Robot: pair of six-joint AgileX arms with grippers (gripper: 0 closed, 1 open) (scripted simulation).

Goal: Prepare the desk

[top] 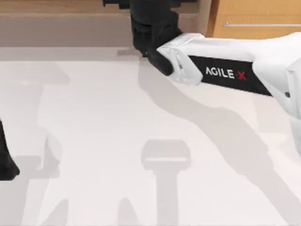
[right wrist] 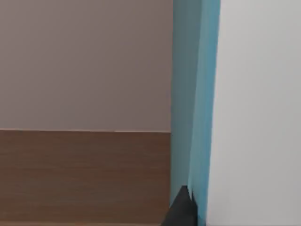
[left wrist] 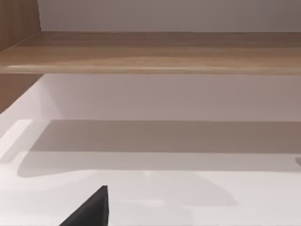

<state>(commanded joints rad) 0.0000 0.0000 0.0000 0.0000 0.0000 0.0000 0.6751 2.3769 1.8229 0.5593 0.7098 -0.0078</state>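
Just beside the right fingers (right wrist: 181, 207), a thin blue upright panel (right wrist: 195, 94), seemingly pinched against the shelf ledge (top: 66, 19) beyond the tabletop (top: 94, 117); probably placing it; next calls for gentle release; left arm (top: 7, 165) parked

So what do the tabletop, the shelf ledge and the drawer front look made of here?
The large flat white tabletop looks like matte laminate or painted board: shadows lie soft, without glare. The brown shelf ledge shows streaky wood grain with a faint sheen. The orange drawer front looks like wood veneer; its slim handle seems metallic.
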